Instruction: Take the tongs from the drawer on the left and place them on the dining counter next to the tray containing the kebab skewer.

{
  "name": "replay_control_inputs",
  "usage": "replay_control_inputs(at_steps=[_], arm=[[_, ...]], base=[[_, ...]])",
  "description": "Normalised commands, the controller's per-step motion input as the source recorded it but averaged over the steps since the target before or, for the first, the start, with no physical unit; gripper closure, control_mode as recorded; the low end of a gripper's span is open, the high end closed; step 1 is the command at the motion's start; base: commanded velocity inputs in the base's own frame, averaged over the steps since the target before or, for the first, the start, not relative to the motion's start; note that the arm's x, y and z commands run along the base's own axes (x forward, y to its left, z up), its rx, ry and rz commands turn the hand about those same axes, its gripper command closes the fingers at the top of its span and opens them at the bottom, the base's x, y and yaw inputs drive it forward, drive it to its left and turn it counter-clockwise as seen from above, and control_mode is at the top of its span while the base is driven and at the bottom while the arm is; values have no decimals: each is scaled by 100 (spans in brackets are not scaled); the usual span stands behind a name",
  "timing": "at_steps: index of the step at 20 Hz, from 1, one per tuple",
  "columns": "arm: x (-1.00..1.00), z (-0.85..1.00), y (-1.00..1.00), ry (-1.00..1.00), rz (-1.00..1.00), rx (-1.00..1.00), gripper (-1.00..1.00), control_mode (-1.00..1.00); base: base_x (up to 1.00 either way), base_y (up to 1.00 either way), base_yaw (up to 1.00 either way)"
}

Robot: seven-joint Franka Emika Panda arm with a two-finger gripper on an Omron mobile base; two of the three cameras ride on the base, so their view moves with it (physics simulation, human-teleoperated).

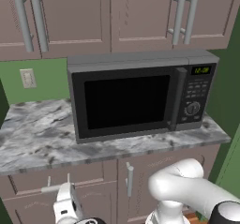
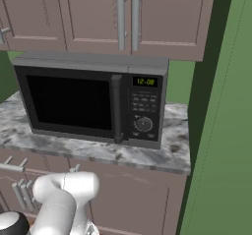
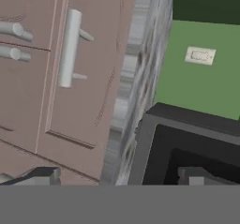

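Observation:
The drawer (image 1: 56, 178) sits shut under the marble counter at the left, with its horizontal silver bar handle (image 1: 50, 189) across the front. In the hand view the picture is rolled, so the drawer front (image 3: 89, 78) and its handle (image 3: 70, 47) stand upright. My gripper (image 3: 122, 177) is open with nothing between its dark fingertips (image 3: 44, 175), a short way in front of the drawer. My white hand (image 1: 65, 205) hangs low just before the drawer handle. The tongs are hidden. The dining counter and the tray are out of view.
A black microwave (image 1: 140, 94) stands on the marble counter (image 1: 33, 138) above the drawer. Cabinet doors with vertical handles (image 1: 130, 181) lie to the drawer's right, and upper cabinets (image 1: 75, 17) hang overhead. A green wall (image 2: 221, 131) closes the right side.

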Motion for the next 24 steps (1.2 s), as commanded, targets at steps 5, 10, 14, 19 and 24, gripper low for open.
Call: replay_control_inputs(at_steps=[5,10,14,19,24], arm=[[12,-33,0,-11,4,0,-100,-100],[33,-24,0,-11,0,0,-100,-100],[46,-14,13,-7,0,0,-100,-100],[31,-32,31,-2,0,0,-100,-100],[25,-39,31,0,0,0,-100,-100]], base=[[0,0,0],[0,0,0],[0,0,0],[0,0,0],[0,0,0]])
